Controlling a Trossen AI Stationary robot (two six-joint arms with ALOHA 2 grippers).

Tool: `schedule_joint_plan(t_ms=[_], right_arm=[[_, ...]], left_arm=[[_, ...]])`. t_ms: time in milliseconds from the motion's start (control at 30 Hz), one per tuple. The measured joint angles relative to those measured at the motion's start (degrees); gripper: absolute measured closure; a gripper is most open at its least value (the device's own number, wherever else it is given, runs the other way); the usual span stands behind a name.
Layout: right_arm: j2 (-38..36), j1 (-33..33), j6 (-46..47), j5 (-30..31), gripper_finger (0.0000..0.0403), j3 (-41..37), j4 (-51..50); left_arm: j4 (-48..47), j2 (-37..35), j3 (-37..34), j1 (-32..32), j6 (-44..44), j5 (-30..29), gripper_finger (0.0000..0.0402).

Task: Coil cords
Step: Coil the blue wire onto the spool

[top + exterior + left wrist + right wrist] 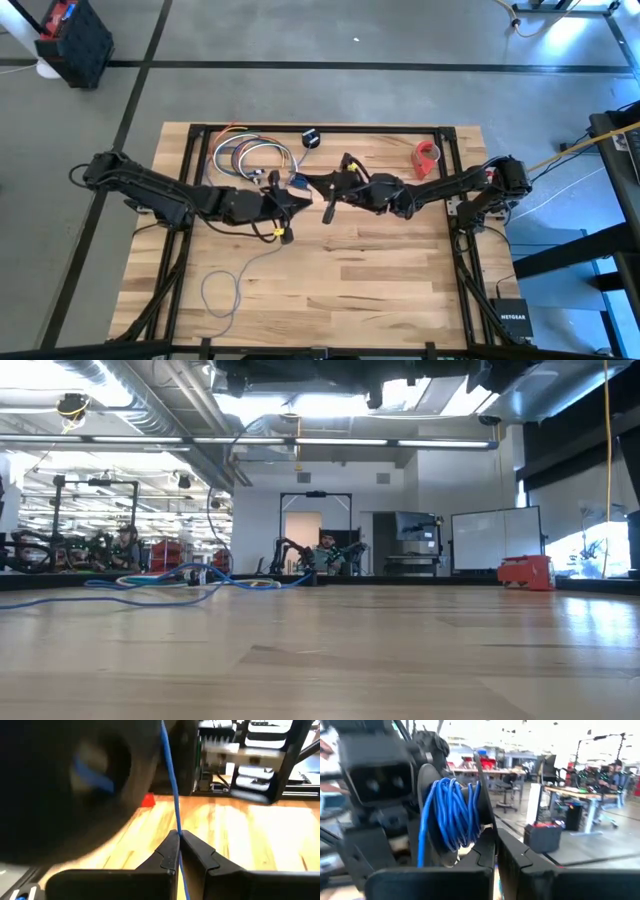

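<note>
Bare wooden table [330, 660], bluish cord [120, 595] trailing along its far left, red object [526, 573] far right

Two dark, jointed arms [170, 195]

A bundle of multicoloured looped wires [250, 155] lies near the far edge of the light wooden slatted tabletop [380, 270], with a small separate black disc [311, 138] just beside it. A red tape dispenser [428, 155] sits towards the far right corner, well apart from the wires. Off the table, a black crate [75, 40] stands on the grey floor, and a black Netgear box [514, 320] lies by the near right corner.
</note>
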Motion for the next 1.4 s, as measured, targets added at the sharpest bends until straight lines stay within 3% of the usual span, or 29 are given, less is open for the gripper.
schedule_joint_plan(t_ms=[267,800,1100,1233,1400], right_arm=[[-0.1,0.0,1.1,-1.4,0.0393,0.0,3.8],[-3.8,0.0,-0.4,-5.7,0.0393,0.0,3.2],[-4.4,0.0,-0.6,-9.0,0.0393,0.1,2.4],[-4.6,0.0,-0.7,-10.2,0.0393,0.2,-2.2],[-4.9,0.0,-2.2,-10.2,0.0393,0.4,-8.1]], left_arm=[[-0.8,0.0,-0.1,-2.0,0.0,-0.1,0.0394],[-18.4,0.0,-0.1,-2.3,-6.9,0.0,0.0394],[-22.0,0.0,-0.1,-2.3,-7.0,0.0,0.0398],[-29.2,-3.0,-0.3,-2.3,-9.1,-2.5,0.0399],[-39.0,-12.2,-0.3,-3.3,-13.6,-5.0,0.0400]])
